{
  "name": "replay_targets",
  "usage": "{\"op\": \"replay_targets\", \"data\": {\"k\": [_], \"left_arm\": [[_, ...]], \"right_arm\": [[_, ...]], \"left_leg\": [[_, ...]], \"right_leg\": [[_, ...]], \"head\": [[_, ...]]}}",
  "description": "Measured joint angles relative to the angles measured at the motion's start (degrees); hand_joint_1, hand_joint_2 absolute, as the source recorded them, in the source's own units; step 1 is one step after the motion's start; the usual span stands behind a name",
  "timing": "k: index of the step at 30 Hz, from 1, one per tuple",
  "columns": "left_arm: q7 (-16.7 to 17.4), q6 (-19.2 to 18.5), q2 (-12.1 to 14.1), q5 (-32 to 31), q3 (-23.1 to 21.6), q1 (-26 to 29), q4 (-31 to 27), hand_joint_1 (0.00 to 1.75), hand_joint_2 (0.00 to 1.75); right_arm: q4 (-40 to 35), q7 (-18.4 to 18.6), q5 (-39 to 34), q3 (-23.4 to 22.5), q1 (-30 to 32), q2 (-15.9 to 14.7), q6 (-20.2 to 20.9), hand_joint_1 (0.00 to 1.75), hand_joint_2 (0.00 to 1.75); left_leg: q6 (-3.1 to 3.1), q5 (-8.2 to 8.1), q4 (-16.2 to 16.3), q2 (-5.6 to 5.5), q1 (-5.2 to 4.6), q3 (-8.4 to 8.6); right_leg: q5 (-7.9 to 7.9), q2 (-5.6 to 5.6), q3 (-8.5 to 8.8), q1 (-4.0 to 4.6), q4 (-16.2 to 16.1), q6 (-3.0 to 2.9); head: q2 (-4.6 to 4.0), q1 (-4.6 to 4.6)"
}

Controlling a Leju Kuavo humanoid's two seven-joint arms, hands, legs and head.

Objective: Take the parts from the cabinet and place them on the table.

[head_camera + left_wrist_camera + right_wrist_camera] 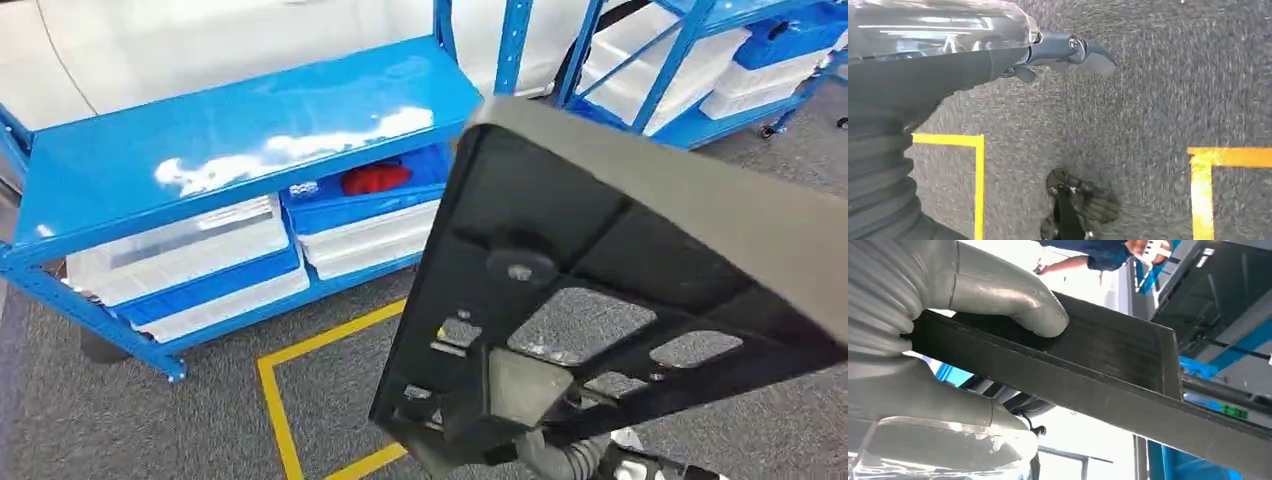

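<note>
Right wrist view: right robot hand (948,340) grips black part (1108,365); left robot hand (1058,55) empty, fingers apart.

part (640,290): cut off at right and bottom frame edges | right hand (560,455): mostly hidden beneath it | red item (376,179) in bin: too small to identify | carpet (1158,90): blurred

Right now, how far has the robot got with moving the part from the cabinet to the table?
Done: the black ribbed part is off the blue cabinet and raised in front of the head camera. In hand: the right hand grips its edge, thumb pressed on top. The left hand hangs over the grey carpet, holding nothing. Left: setting it down; no table shows here.
</note>
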Motion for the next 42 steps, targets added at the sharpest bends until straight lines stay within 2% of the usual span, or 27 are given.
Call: {"op": "replay_targets", "data": {"k": [1, 2, 3, 4, 6, 7, 8, 11, 12, 14, 16, 17, 18, 19, 21, 22, 23, 27, 29, 31, 32, 33, 35, 36, 37, 38, 42], "left_arm": [[-0.09, 0.02, -0.11, -0.02, 0.00, 0.17, 0.00, 0.00, 1.75], [-0.28, 0.04, -0.17, -0.02, 0.02, 0.40, 0.00, 0.00, 1.75], [-0.59, 0.07, -0.20, -0.04, 0.04, 0.61, 0.00, 0.00, 1.75], [-0.83, 0.13, -0.22, -0.09, 0.09, 0.69, 0.00, 0.00, 1.75], [-1.40, 0.41, -0.15, -0.11, 0.24, 0.66, 0.00, 0.00, 1.75], [-1.49, 0.59, -0.09, -0.11, 0.35, 0.65, 0.00, 0.00, 1.75], [-1.53, 0.76, 0.02, -0.17, 0.48, 0.62, 0.00, 0.00, 1.75], [-1.44, 1.20, 0.39, -0.17, 0.85, 0.37, 0.00, 0.00, 1.75], [-1.55, 1.40, 0.39, -0.15, 0.90, 0.27, 0.00, 0.00, 1.75], [-1.86, 1.42, 0.74, -0.17, 0.96, 0.15, 0.00, 0.00, 1.75], [-1.92, 1.33, 0.88, -0.15, 1.05, 0.43, 0.00, 0.00, 1.75], [-1.88, 1.25, 1.07, -0.15, 1.11, 0.49, 0.00, 0.00, 1.75], [-1.71, 1.09, 1.20, -0.15, 1.16, 0.46, 0.00, 0.00, 1.75], [-1.55, 0.96, 1.22, -0.17, 1.16, 0.41, 0.00, 0.00, 1.75], [-1.05, 0.79, 1.29, -0.22, 1.16, 0.18, 0.00, 0.00, 1.75], [-0.70, 0.72, 1.27, -0.44, 1.16, 0.09, 0.00, 0.00, 1.75], [-0.26, 0.57, 1.29, -0.70, 1.16, 0.11, 0.00, 0.00, 1.75], [0.28, 0.48, 1.44, -0.90, 1.16, -0.27, -0.02, 0.00, 1.75], [0.42, 0.39, 1.64, -1.25, 1.14, -0.29, 0.00, 0.00, 1.75], [0.81, 0.39, 2.12, -1.49, 1.11, -0.04, 0.00, 0.00, 1.75], [0.79, 0.24, 2.27, -1.61, 1.14, 0.17, 0.00, 0.00, 1.75], [0.72, -0.05, 2.60, -1.81, 1.14, 0.30, 0.00, 0.00, 1.75], [0.33, -0.50, 3.00, -2.12, 1.11, 0.28, -0.02, 0.00, 1.75], [0.00, -0.74, 3.28, -2.42, 1.07, 0.22, -0.02, 0.00, 1.75], [-0.35, -1.10, 3.74, -2.62, 0.98, 0.16, -0.02, 0.00, 1.75], [-0.70, -1.62, 4.08, -2.82, 0.90, 0.05, -0.02, 0.00, 1.75], [-1.18, -2.03, 4.94, -3.06, 0.79, -0.37, -0.09, 0.00, 1.75]], "right_arm": [[-0.59, 0.00, -0.24, -0.13, 1.15, -0.26, 0.57, 1.75, 1.75], [-1.07, 0.00, -0.46, -0.48, 2.14, -0.33, 1.72, 1.75, 1.75], [-1.38, 0.00, -0.50, -1.05, 3.07, -0.31, 2.71, 1.75, 1.75], [-1.73, 0.00, -0.41, -1.49, 3.66, -0.22, 3.54, 1.75, 1.75], [-2.47, 0.00, 0.59, -1.94, 4.45, 0.48, 4.13, 1.75, 1.75], [-2.86, 0.00, 1.05, -1.99, 4.90, 1.16, 4.02, 1.75, 1.75], [-3.15, 0.00, 1.33, -1.97, 5.17, 1.90, 3.95, 1.75, 1.75], [-4.08, 0.00, 1.31, -2.08, 6.24, 3.41, 4.32, 1.75, 1.75], [-4.31, 0.00, 1.00, -2.45, 6.35, 3.89, 4.87, 1.75, 1.75], [-4.74, 0.00, 0.79, -3.21, 6.45, 4.94, 5.73, 1.75, 1.75], [-4.79, 0.00, 0.81, -3.83, 6.57, 5.71, 6.23, 1.75, 1.75], [-4.79, 0.00, 0.79, -4.20, 6.69, 6.10, 6.47, 1.75, 1.75], [-4.79, 0.00, 0.79, -4.48, 6.77, 6.53, 6.68, 1.75, 1.75], [-4.79, 0.00, 0.79, -4.57, 6.76, 6.76, 6.93, 1.75, 1.75], [-4.81, 0.00, 0.79, -5.05, 6.76, 7.45, 7.23, 1.75, 1.75], [-4.90, 0.00, 0.81, -5.31, 6.71, 7.83, 7.43, 1.75, 1.75], [-4.98, 0.00, 0.83, -5.51, 6.46, 8.30, 7.60, 1.75, 1.75], [-5.13, 0.00, 0.83, -6.21, 6.55, 9.48, 7.97, 1.75, 1.75], [-5.42, 0.00, 0.83, -6.49, 6.50, 10.12, 8.15, 1.75, 1.75], [-5.44, 0.00, 0.63, -6.95, 6.65, 10.67, 8.46, 1.75, 1.75], [-5.44, 0.00, 0.57, -7.34, 6.74, 10.80, 8.83, 1.75, 1.75], [-5.44, 0.00, 0.59, -7.70, 6.77, 11.02, 9.11, 1.75, 1.75], [-5.51, 0.00, 0.72, -8.48, 6.76, 11.56, 9.13, 1.75, 1.75], [-5.61, 0.00, 0.96, -8.81, 6.75, 11.82, 8.96, 1.75, 1.75], [-5.86, 0.00, 1.38, -9.07, 6.75, 12.11, 8.61, 1.75, 1.75], [-6.29, 0.00, 2.10, -9.35, 6.70, 12.44, 7.85, 1.75, 1.75], [-7.56, 0.00, 2.91, -9.73, 6.90, 13.09, 6.29, 1.75, 1.75]], "left_leg": [[-0.11, -2.15, 5.65, -0.33, -0.01, -2.54], [-0.13, -2.60, 8.41, -0.37, -0.01, -3.80], [-0.08, -1.59, 8.12, -0.37, -0.01, -3.70], [0.00, 0.50, 5.14, -0.41, 0.00, -2.38], [0.19, 5.91, -5.65, -1.52, 0.21, 2.73], [0.42, 6.37, -9.34, -4.05, 0.45, 4.33], [0.54, 5.93, -10.25, -4.89, 0.41, 4.52], [1.53, 6.16, -9.97, -3.41, -0.15, 4.64], [2.16, 6.67, -10.63, -2.63, 0.57, 4.71], [2.85, 6.91, -10.81, -1.44, 0.40, 4.67], [2.88, 6.89, -10.80, -0.15, 0.10, 4.52], [2.90, 6.87, -10.77, 0.61, 0.01, 4.44], [2.89, 6.86, -10.77, 1.30, -0.04, 4.43], [2.87, 6.84, -10.76, 1.78, -0.07, 4.45], [2.65, 6.69, -10.76, 2.77, -0.17, 4.71], [2.50, 6.60, -10.76, 3.07, -0.23, 4.91], [2.06, 6.32, -10.51, 3.49, -0.72, 4.89], [0.88, 6.26, -10.87, 5.19, -0.79, 5.43], [0.42, 3.44, -7.50, 1.00, -0.25, 4.14], [0.19, -1.17, 1.58, -0.28, -0.18, 0.08], [0.04, -2.56, 5.95, -0.37, -0.18, -1.99], [-0.04, -2.38, 7.55, -0.38, -0.17, -2.83], [-0.13, 1.44, 2.95, -0.41, 0.02, -0.97], [-0.17, 4.23, -1.91, -0.63, 0.19, 1.21], [-0.22, 6.88, -7.53, -2.00, 0.48, 3.74], [-0.11, 5.74, -9.49, -4.53, 0.47, 4.60], [1.41, 6.16, -9.78, -3.00, 0.13, 4.52]], "right_leg": [[0.02, 0.64, -0.08, 0.07, 0.06, -0.04], [0.02, 1.25, -0.09, 0.11, 0.10, -0.04], [0.02, 1.89, -0.02, 0.10, 0.17, -0.03], [0.02, 2.57, 0.00, 0.07, 0.26, -0.02], [-0.08, 3.98, 0.10, 0.02, 0.61, 0.23], [-0.17, 4.45, -0.06, -0.01, 0.79, 0.43], [-0.26, 5.05, -0.37, 0.32, 1.37, 0.87], [0.30, 6.49, -0.76, -0.03, 0.86, 2.13], [0.26, 6.94, -0.88, -0.06, 1.10, 2.48], [-3.24, 2.24, -3.00, 0.12, 5.64, 2.84], [-7.62, 0.63, -7.07, -0.12, 14.37, 3.27], [-8.90, 0.42, -8.88, -0.23, 18.28, 3.42], [-8.50, 0.28, -9.14, -0.36, 19.08, 3.46], [-7.41, 0.18, -8.34, -0.39, 17.71, 3.44], [-2.65, -0.92, -2.75, -0.28, 7.76, 2.92], [-1.04, -3.06, 0.31, 0.01, 2.56, 2.31], [-1.64, -4.12, 1.00, 0.65, 0.82, 1.81], [-1.11, -1.85, 0.54, 0.56, 0.38, 0.60], [-0.63, -0.98, 0.90, 0.10, -0.19, -0.12], [-0.59, 0.14, 0.78, 0.18, -0.16, -0.31], [-0.58, 0.88, 0.70, 0.21, -0.04, -0.32], [-0.59, 1.54, 0.68, 0.20, 0.09, -0.31], [-0.65, 2.82, 0.75, 0.15, 0.33, -0.22], [-0.75, 3.49, 0.77, 0.10, 0.55, -0.07], [-0.94, 4.15, 0.73, 0.04, 0.93, 0.23], [-1.12, 4.60, 0.31, 0.37, 1.44, 0.61], [-0.50, 6.41, -0.54, -0.05, 1.31, 2.09]], "head": [[0.00, 0.00], [0.00, 0.00], [0.00, 0.00], [0.00, 0.00], [0.00, 0.00], [0.00, 0.00], [0.00, 0.02], [0.00, 0.02], [0.00, 0.00], [0.00, 0.00], [0.00, 0.02], [0.00, 0.02], [0.00, 0.02], [0.00, 0.02], [0.00, 0.02], [0.00, 0.02], [0.00, 0.00], [0.00, 0.00], [0.00, 0.00], [0.00, 0.00], [0.00, 0.00], [0.00, 0.00], [0.00, 0.00], [0.00, 0.00], [0.00, 0.00], [0.00, 0.00], [0.00, 0.02]]}}
